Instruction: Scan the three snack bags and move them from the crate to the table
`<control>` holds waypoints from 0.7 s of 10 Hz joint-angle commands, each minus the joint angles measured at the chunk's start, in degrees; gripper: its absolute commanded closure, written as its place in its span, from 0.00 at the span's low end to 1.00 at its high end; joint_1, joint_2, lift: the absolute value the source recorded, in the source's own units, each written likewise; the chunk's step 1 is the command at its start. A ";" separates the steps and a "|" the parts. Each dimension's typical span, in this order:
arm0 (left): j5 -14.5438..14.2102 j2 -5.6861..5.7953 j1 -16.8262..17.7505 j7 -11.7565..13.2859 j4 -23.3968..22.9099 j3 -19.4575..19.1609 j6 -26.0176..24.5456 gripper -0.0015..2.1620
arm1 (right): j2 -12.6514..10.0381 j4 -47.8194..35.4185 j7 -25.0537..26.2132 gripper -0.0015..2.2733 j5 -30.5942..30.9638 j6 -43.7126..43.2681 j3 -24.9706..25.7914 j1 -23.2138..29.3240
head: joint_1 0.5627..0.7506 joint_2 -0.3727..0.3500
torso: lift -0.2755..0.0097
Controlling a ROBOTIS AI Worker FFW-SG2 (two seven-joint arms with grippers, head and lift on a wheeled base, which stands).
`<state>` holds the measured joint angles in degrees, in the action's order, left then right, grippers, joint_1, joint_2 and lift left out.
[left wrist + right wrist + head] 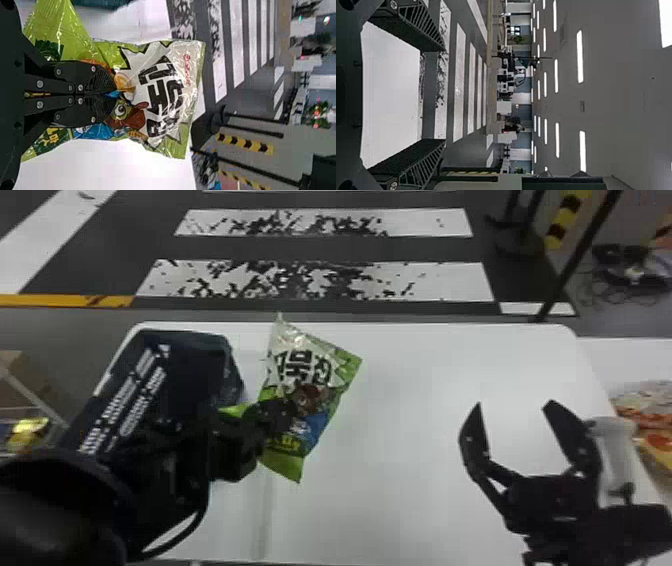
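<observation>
My left gripper is shut on a green snack bag, which it holds above the table, just right of the dark blue crate. In the left wrist view the closed gripper pinches the middle of the snack bag. My right gripper stands open with nothing between its fingers, over the table's right part; the right wrist view shows that gripper spread wide. The left arm covers much of the crate, and its inside cannot be seen.
A white handheld scanner stands upright beside the right gripper. More bags lie on a surface past the table's right edge. At the far left is a shelf with a yellow package. A black pole rises behind the table's back right corner.
</observation>
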<state>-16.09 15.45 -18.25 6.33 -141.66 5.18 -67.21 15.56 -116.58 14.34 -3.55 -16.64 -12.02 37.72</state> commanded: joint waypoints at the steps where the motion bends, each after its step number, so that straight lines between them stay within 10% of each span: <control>1: 3.26 0.19 1.20 0.79 5.52 7.92 2.91 0.83 | 0.08 -0.67 -0.72 0.03 -1.37 2.89 1.04 -0.90 | 0.70 0.43 | 0.75; 5: 11.09 -0.07 4.10 2.46 21.34 21.89 18.38 0.83 | 0.08 -2.95 -6.34 0.03 -6.12 10.28 5.25 -2.83 | 0.70 0.23 | 0.75; 7: 11.79 -2.62 7.35 4.92 28.20 24.71 25.41 0.83 | 0.08 -4.01 -8.10 0.03 -7.87 11.33 7.01 -2.57 | 0.70 0.12 | 0.75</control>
<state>-4.37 13.79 -11.79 11.03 -115.20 29.30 -42.95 15.64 -120.34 6.18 -11.16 -5.41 -5.41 35.02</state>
